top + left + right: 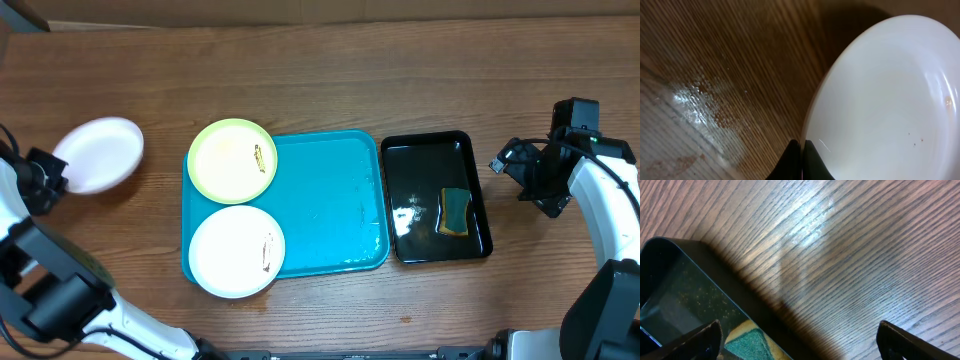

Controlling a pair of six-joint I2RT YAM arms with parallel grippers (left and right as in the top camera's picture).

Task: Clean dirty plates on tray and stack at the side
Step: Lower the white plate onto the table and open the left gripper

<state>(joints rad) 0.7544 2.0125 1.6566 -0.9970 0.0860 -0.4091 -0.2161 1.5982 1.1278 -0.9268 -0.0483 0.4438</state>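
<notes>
The jaws of the left gripper are clenched on the rim of a white plate, which is found over the worktop, left of the tray and apart from it; it is lifted, not resting; the jaws of the right gripper are spread wide, released, above bare wood just beside the black tray; a sponge is seen inside that; a yellow-green plate and a second white plate, both smeared, are set at the turquoise tray's left end, overhanging its rim.

Open tabletop beyond turquoise tray
</notes>
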